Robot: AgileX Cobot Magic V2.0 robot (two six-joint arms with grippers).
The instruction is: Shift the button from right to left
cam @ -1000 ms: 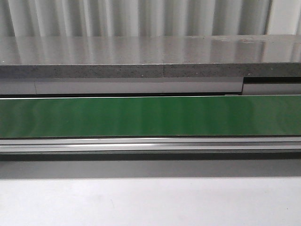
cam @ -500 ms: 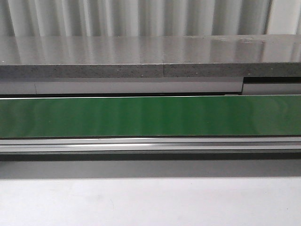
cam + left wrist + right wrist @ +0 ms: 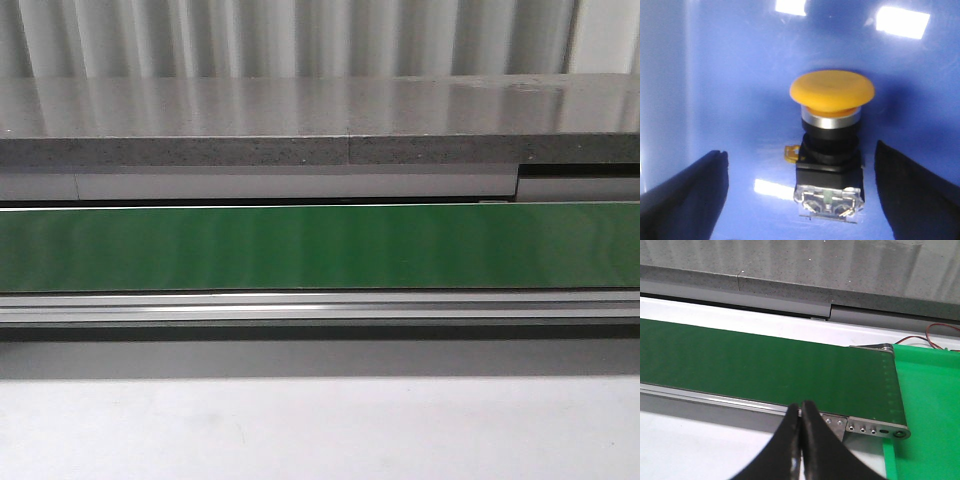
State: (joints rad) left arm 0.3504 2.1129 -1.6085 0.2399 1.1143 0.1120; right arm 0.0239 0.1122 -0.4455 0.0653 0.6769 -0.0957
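A corrugated pale wall (image 3: 300,35) runs behind a grey speckled ledge (image 3: 300,120), and below the ledge a green conveyor belt (image 3: 320,248) stretches across the front view, edged by a silver rail (image 3: 320,308) with the white worktop (image 3: 320,430) nearest the camera. Neither arm shows in the front view.

In the left wrist view, the button (image 3: 830,145) sits on a glossy blue surface (image 3: 730,90), its yellow-orange cap at the top, a silver ring and black collar under it, and silver screws on the end nearest the camera. The left claw (image 3: 802,200) has its dark fingers (image 3: 685,200) spread wide, one on each side of the button and clear of it.

The right claw (image 3: 801,440) has its black fingers pressed together with nothing between them, hanging over the near rail of the belt. Just past the belt's end lies a bright green sheet (image 3: 930,410), and thin wires (image 3: 940,332) trail behind it.
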